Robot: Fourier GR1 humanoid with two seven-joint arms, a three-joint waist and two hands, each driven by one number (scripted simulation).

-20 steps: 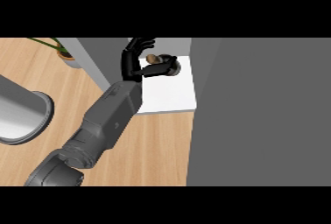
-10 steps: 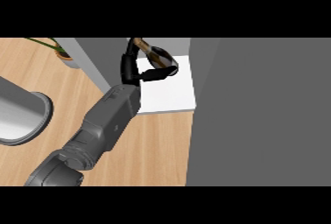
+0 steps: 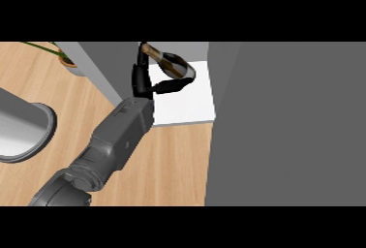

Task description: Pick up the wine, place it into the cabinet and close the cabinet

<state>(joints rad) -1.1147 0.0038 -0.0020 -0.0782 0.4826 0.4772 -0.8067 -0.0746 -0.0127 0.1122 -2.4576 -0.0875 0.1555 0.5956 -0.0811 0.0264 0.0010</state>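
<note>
Head view. One hand [image 3: 146, 82], most likely the left from where its forearm enters, has let go of the wine, its fingers [image 3: 174, 86] open beside it. The bottle lies tipped over, neck toward the far edge, on the white shelf [image 3: 187, 104] of the cabinet [image 3: 93, 68]. The grey door [image 3: 286, 121] fills the right of the view, just beside the shelf. A steel pot [image 3: 25, 128] sits at the counter's [image 3: 64, 97] left edge and a plant [image 3: 61, 55] near its far left corner.

The step in hand appears to be drawing the hand back. The bottle is already on the shelf and released. The forearm should withdraw clear of the opening before the door is swung. The other hand does not show.
</note>
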